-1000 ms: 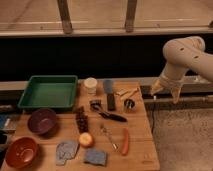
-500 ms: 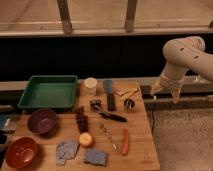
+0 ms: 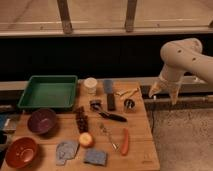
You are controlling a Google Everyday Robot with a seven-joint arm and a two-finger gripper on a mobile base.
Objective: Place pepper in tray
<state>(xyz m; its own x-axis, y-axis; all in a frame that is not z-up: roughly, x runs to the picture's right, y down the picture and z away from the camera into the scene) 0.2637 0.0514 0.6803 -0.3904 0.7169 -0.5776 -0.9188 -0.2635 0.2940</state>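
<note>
The slim red-orange pepper (image 3: 125, 141) lies on the wooden table (image 3: 142, 150) near its front right edge. The green tray (image 3: 48, 91) sits at the table's back left and holds nothing. My gripper (image 3: 163, 94) hangs from the white arm (image 3: 182, 57) off the table's right side, level with its back edge, well away from the pepper. It holds nothing that I can see.
A purple bowl (image 3: 41, 121), a red-brown bowl (image 3: 20, 152), a dark grape bunch (image 3: 81, 119), an apple (image 3: 86, 140), a white cup (image 3: 90, 85), a fork (image 3: 106, 135), sponges (image 3: 95, 157) and several utensils (image 3: 111, 116) share the table. A dark wall runs behind.
</note>
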